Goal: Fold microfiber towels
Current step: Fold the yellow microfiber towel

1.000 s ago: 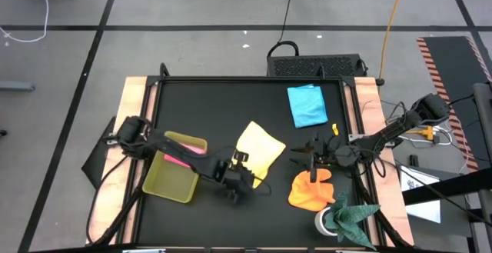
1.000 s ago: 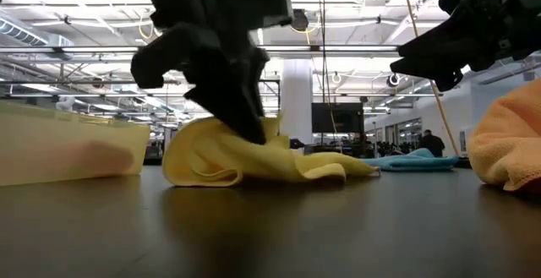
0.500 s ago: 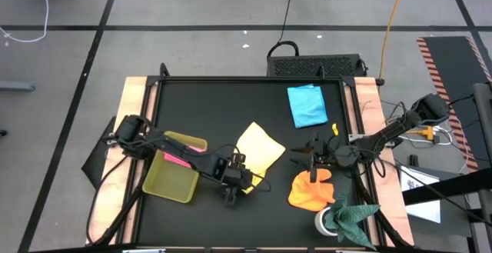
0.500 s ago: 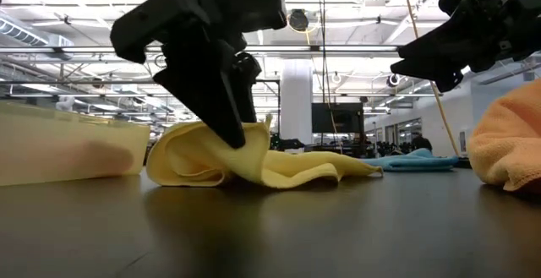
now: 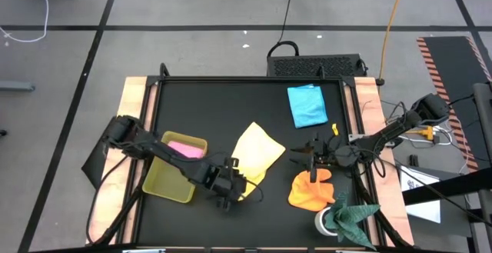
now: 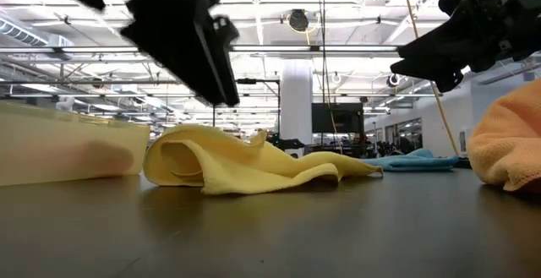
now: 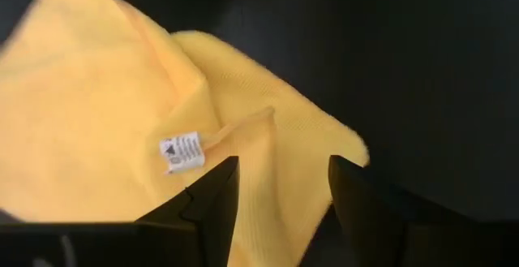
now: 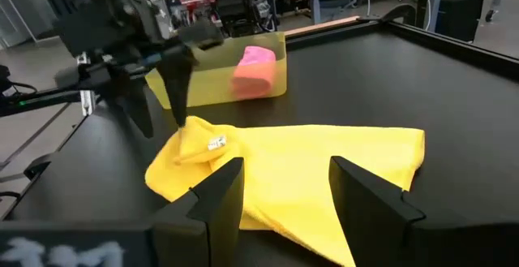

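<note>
Left hand (image 5: pixel 228 197) hovers just above the near corner of the soft yellow microfiber towel (image 5: pixel 257 151), fingers (image 7: pixel 212 194) spread, gripping nothing; the corner with the white care label (image 7: pixel 182 150) lies loosely doubled over beneath it. Right hand (image 5: pixel 302 159) waits between the yellow towel and the crumpled orange microfiber towel (image 5: pixel 310 190), fingers (image 8: pixel 219 187) apart, empty.

Yellow towel sits mid-worktop, part folded, one rolled edge puffed up in the low view. Judgement: light, limp, slightly grippy pile; won't hold a crease unless pressed flat. Best taken by a pinch at a corner or hemmed edge, not mid-panel, or it bunches.

Pink microfiber towel (image 5: pixel 184 148), rolled up, lies in the translucent yellow-green rectangular tray (image 5: pixel 171 185) at the left. Light blue microfiber towel (image 5: pixel 307 104) lies flat at the far side. Green potted plant (image 5: pixel 354 213) at the near right corner.

Worktop (image 5: pixel 207 107): matte black, wood-coloured side rails. Room beyond: grey floor with taped lines, cables, open workshop with ceiling lights.
</note>
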`<state>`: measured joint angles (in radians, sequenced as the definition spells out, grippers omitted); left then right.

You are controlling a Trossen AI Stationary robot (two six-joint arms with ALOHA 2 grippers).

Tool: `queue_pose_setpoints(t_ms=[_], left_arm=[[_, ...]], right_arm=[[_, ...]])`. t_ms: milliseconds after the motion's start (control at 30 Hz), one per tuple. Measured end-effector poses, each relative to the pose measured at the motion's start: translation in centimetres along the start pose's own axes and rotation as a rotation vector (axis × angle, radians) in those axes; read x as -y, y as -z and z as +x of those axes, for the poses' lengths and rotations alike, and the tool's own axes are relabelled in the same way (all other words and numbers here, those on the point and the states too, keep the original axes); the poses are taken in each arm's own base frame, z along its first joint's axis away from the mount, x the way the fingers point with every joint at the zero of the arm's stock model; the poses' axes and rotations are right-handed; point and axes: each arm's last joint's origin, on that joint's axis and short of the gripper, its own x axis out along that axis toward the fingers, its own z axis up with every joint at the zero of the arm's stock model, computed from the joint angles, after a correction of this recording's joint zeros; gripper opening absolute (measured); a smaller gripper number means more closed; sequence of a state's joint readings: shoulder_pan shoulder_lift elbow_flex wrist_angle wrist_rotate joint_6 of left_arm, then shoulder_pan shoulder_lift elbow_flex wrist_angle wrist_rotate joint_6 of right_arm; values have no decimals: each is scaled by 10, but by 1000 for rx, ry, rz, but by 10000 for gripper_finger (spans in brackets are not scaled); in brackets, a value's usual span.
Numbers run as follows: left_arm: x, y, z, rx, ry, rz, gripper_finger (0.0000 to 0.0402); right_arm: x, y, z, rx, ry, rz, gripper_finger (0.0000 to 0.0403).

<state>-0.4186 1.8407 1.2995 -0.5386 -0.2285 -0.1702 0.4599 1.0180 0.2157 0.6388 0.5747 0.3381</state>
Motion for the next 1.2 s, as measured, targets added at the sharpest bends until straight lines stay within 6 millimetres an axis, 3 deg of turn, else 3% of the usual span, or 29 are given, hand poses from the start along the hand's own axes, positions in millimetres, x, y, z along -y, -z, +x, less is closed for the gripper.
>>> queue_pose_setpoints(t_ms=[133,233,467,700,867,1200], left_arm=[[3,-11,-4,123,-27,-65,191],[2,-14,9,149,-29,-136,191],[14,0,38,63,-100,-185,191],[32,14,39,92,-319,-302,191],[43,15,35,157,-339,-425,191],[48,21,60,226,-426,-527,191]], right_arm=[[0,0,0,1,0,7,173],[0,0,0,0,0,14,173],[0,0,0,-1,0,16,173],[0,0,0,1,0,17,173],[0,0,0,3,-1,18,173],[0,0,0,4,-2,20,173]])
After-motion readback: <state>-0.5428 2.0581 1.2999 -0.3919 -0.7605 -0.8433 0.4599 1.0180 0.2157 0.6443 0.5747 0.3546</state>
